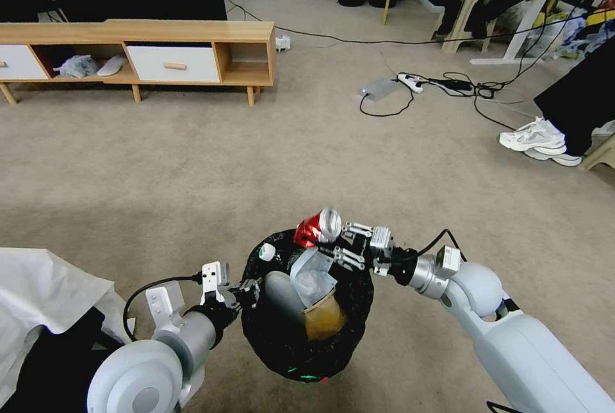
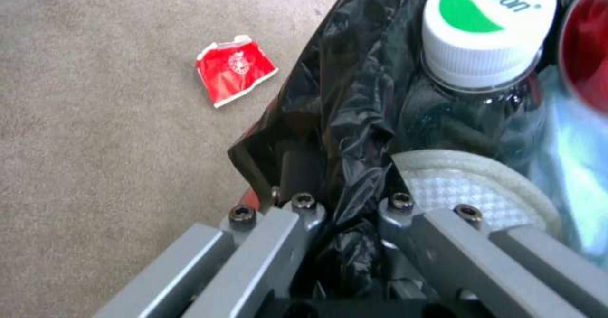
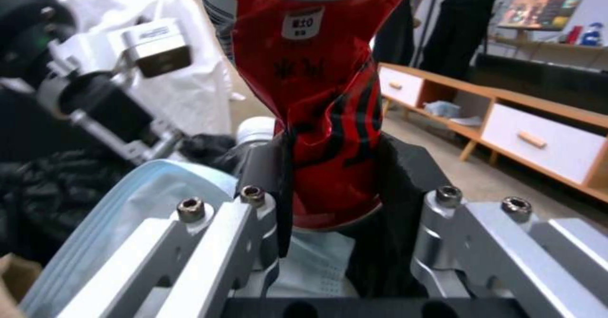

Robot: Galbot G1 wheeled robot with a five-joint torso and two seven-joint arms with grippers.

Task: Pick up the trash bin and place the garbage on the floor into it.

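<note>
Bin [image 1: 301, 336] held up by left tool [image 1: 248, 290], fingers pinched on rim and black liner at its left side. Right tool [image 1: 334, 243] over far rim, clenched on crushed red can [image 1: 317, 226], can tilted above the load. Inside: bottle with white cap [image 2: 484, 28], blue face mask [image 3: 127, 213], brown paper piece [image 1: 323, 317]. Flattened red carton [image 2: 235, 69] lies on carpet [image 1: 192, 170] beside bin. Can looks light, dented, slick; waist grip suits. Liner soft, slippery; rim pinch likely to slip under weight.
</note>
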